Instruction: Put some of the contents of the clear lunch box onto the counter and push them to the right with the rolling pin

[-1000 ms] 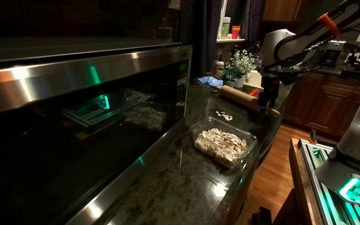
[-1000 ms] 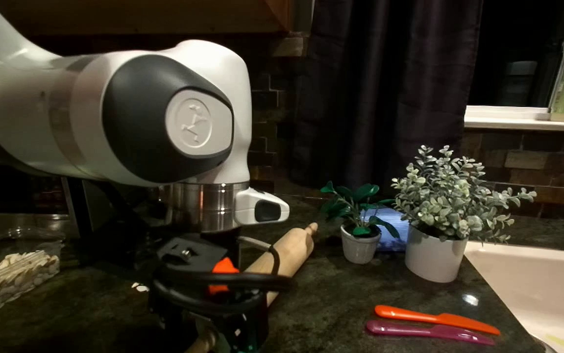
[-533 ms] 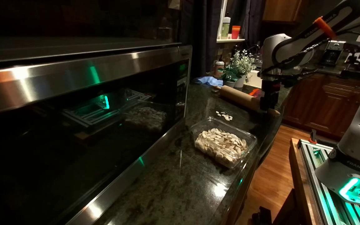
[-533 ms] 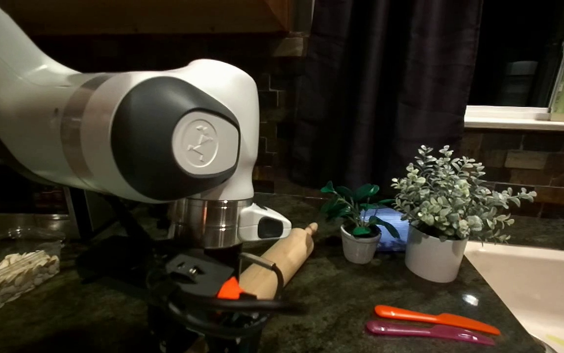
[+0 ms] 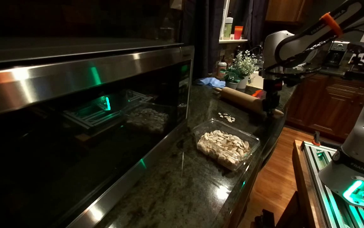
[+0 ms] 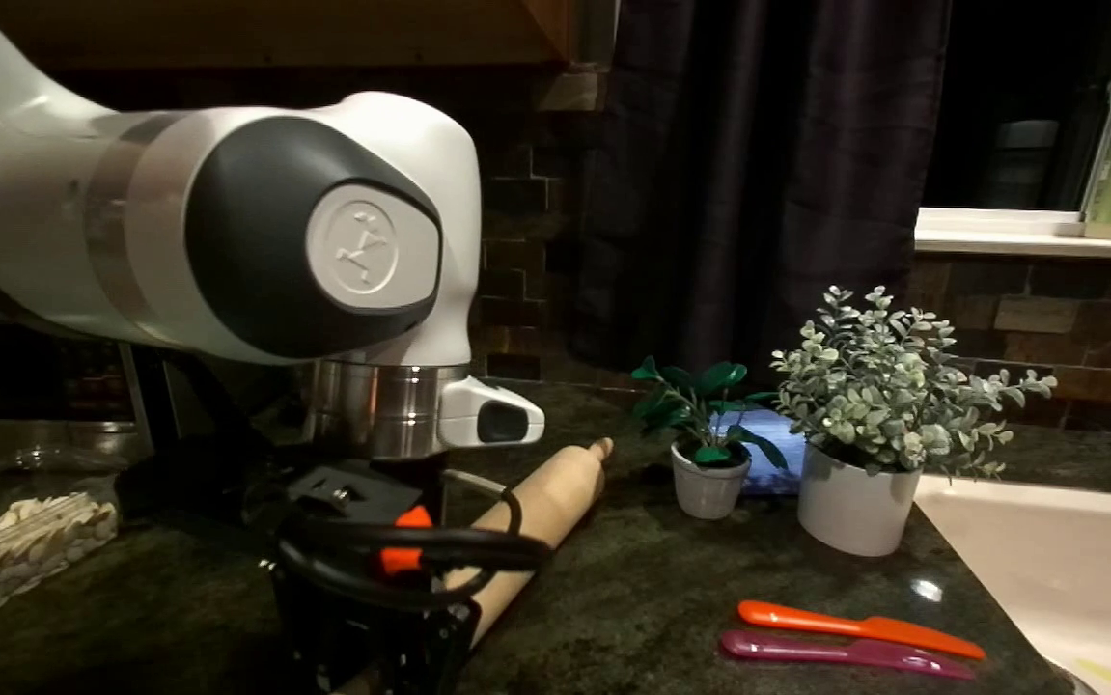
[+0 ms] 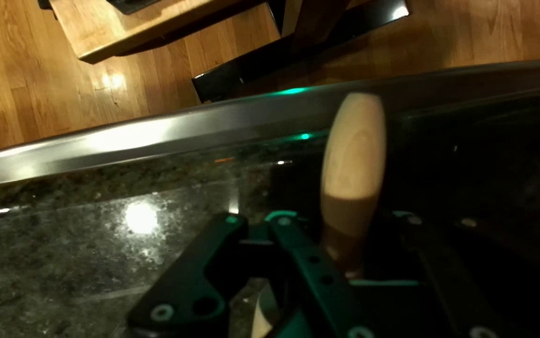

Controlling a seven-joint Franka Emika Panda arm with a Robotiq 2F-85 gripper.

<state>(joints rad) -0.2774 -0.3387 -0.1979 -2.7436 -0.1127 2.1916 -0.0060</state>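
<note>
Right of centre in an exterior view, no change is seen in the clear, shallow plastic lunch box (image 5: 232,131) or its heap of pale beige, flat food pieces (image 5: 223,146); just above it in the frame, 1 small scatter of loose pale pieces (image 5: 229,119) is seen on the dark, speckled, glossy stone counter (image 5: 156,196), so the unloading may be judged done. Farther up, the tan cylindrical wooden rolling pin (image 5: 242,98) is found shifted: its far end is placed slightly farther left than 0.5 s ago in both exterior views. Farther right, the black 2-finger gripper (image 5: 269,110) is held slightly higher, at the pin's right-hand end. A pick-up is therefore suggested; the push is judged not yet begun. In the wrist view, the pin's rounded handle (image 7: 355,164) is flanked by dark fingers (image 7: 308,270) at lower centre; whether it is clamped cannot be told in the shadow.
</note>
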